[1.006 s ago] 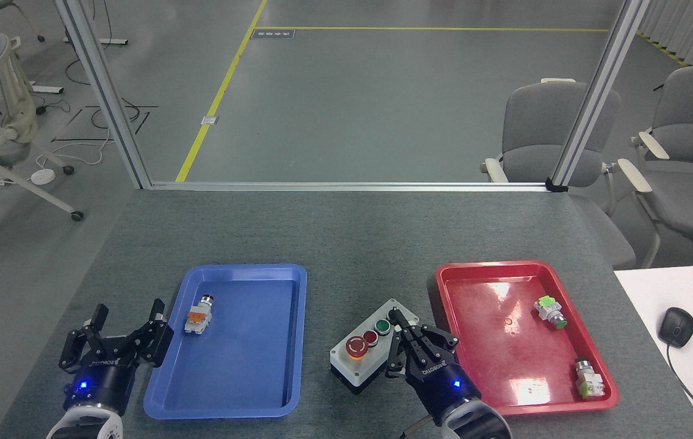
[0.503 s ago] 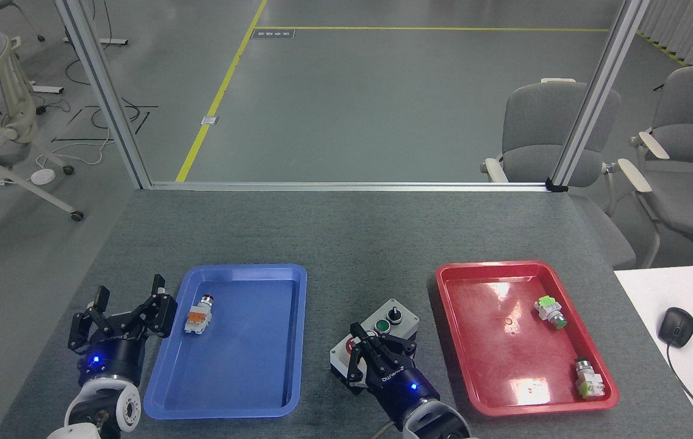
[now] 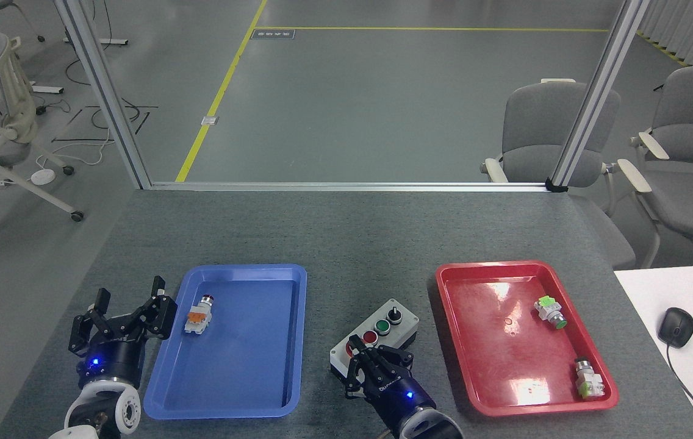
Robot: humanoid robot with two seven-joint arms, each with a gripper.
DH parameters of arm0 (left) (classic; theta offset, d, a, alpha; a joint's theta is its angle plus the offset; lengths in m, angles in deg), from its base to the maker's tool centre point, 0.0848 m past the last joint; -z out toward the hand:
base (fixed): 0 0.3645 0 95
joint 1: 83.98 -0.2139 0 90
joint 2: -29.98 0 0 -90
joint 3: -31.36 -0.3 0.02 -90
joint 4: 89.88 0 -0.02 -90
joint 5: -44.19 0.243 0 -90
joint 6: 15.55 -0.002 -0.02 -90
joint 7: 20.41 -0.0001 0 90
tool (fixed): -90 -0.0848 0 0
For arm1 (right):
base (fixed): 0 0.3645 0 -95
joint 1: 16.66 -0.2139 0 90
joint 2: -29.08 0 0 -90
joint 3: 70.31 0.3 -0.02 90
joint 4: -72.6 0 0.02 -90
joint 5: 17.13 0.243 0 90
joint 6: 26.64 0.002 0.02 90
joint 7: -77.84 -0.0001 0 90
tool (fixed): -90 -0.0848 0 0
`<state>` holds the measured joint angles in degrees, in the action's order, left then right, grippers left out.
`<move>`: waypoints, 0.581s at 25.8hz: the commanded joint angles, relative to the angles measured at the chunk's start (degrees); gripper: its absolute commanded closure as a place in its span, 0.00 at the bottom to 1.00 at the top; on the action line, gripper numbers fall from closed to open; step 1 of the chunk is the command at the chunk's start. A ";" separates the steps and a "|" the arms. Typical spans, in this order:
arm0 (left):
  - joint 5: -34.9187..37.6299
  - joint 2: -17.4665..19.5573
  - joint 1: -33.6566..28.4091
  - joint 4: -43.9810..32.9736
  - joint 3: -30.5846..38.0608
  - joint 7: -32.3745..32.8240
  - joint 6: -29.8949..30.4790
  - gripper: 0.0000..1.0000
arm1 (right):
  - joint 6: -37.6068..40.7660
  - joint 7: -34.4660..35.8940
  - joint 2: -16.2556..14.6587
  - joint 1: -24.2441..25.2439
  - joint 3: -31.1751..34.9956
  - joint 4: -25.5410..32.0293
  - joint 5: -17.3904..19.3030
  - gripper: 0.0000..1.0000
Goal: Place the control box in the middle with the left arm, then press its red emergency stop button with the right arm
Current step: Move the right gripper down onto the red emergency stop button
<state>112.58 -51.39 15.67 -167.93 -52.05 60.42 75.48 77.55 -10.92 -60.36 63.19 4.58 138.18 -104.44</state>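
The box (image 3: pixel 377 341) sits on the grey table (image 3: pixel 346 231) between the blue tray (image 3: pixel 294 341) and the red tray (image 3: pixel 450 329), angled so its row of controls runs from near-left to far-right, which puts the big red stop button (image 3: pixel 352 349) at the end closest to me. That suits my right gripper (image 3: pixel 372 364): I've got it right over that near end, fingers bunched close together and covering most of the button, so only a sliver of red shows at their edge. Bunched fingers make a blunt tip for pushing, not a grasp, and I'm holding nothing. Whether I'm actually touching the cap I can't tell from up here. The small red button, the green one and the black knob are clear of my fingers, so a straight push down shouldn't catch them. My left gripper (image 3: pixel 124 317) is parked wide open and empty beside the blue tray, well apart from the box, out of the way.
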 commanded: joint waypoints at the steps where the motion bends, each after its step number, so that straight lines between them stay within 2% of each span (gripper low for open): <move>1: -0.01 -0.02 -0.06 -0.09 0.00 0.02 0.03 0.01 | 0.04 -0.62 -0.12 -0.22 0.00 -0.45 0.04 1.00; 9: -0.01 0.42 0.02 -0.09 0.09 0.02 0.03 0.01 | 0.04 0.34 1.11 -1.36 1.23 1.30 1.79 1.00; 10: -0.01 0.60 0.11 -0.09 0.09 0.02 0.03 0.01 | -0.05 0.61 1.46 -1.45 1.58 1.66 2.50 0.96; 11: -0.01 0.69 0.29 -0.09 0.09 0.02 0.03 0.01 | -0.31 1.05 1.72 -1.54 2.37 2.01 3.55 0.78; 13: -0.01 0.77 0.20 -0.26 0.09 0.02 0.03 0.01 | -1.28 2.10 1.72 -1.63 4.39 3.33 5.31 0.22; 14: -0.01 0.86 -0.06 -0.35 0.09 0.02 0.03 0.01 | -1.72 2.37 1.72 -1.72 5.36 4.21 5.92 0.07; 15: -0.01 0.86 -0.15 -0.44 0.09 0.02 0.03 0.01 | -1.72 2.37 1.63 -1.72 5.89 4.82 6.45 0.03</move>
<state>112.57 -50.71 15.77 -168.16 -51.97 60.42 75.52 76.48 -9.64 -58.82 61.67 8.44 141.21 -99.83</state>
